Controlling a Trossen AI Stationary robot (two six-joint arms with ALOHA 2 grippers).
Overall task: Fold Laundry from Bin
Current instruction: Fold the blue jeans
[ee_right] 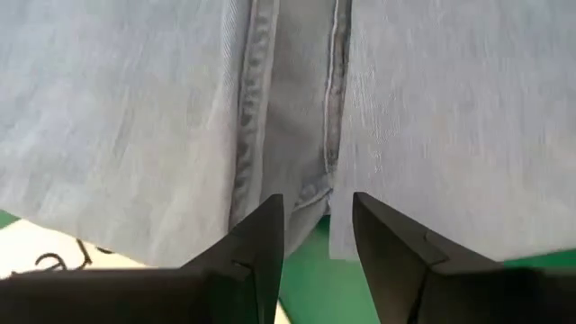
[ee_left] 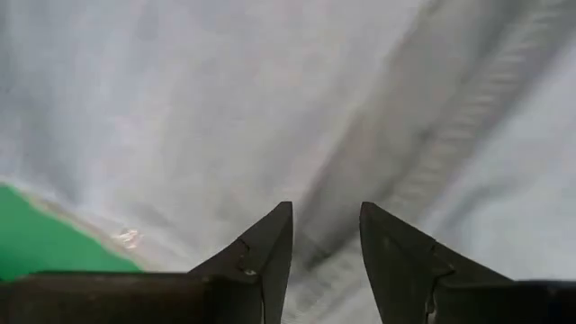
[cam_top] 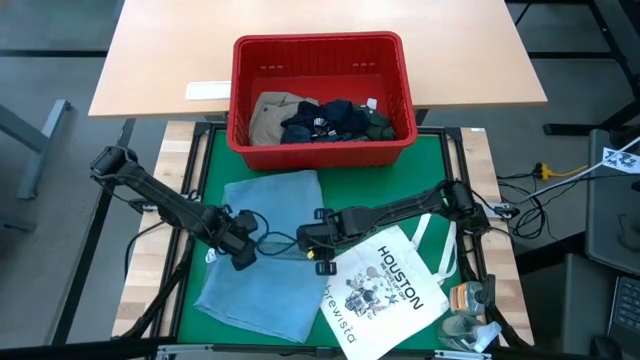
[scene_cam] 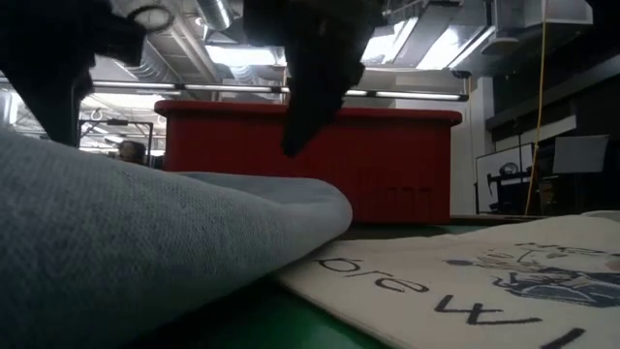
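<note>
**Ana:** While most of the laundry (cam_top: 322, 120) sits heaped in the red bin (cam_top: 322, 48) at twelve o'clock on the table, one piece is out: the light blue denim garment (cam_top: 262, 250) lies spread on the green mat (cam_top: 208, 165) around seven o'clock, partly doubled over. I'd judge the job barely begun, with one garment mid-fold and the khaki, navy and dark green ones untouched.

**Ben:** And the arms?

**Ana:** Both reach low toward the mat's centre. The left gripper (cam_top: 243, 262) comes in from nine o'clock and hangs over the denim's middle, its fingers (ee_left: 270, 247) parted by a narrow gap with cloth just beneath, nothing pinched that I can see. The right gripper (cam_top: 308, 240) comes from three o'clock to the denim's edge, jaws likewise slightly apart over a seamed hem (ee_right: 288, 135), gripping nothing.

**Ben:** Anything nearby?

**Ana:** A white "HOUSTON" tote bag (cam_top: 385, 290) lies at five o'clock, touching the denim's edge.
</note>
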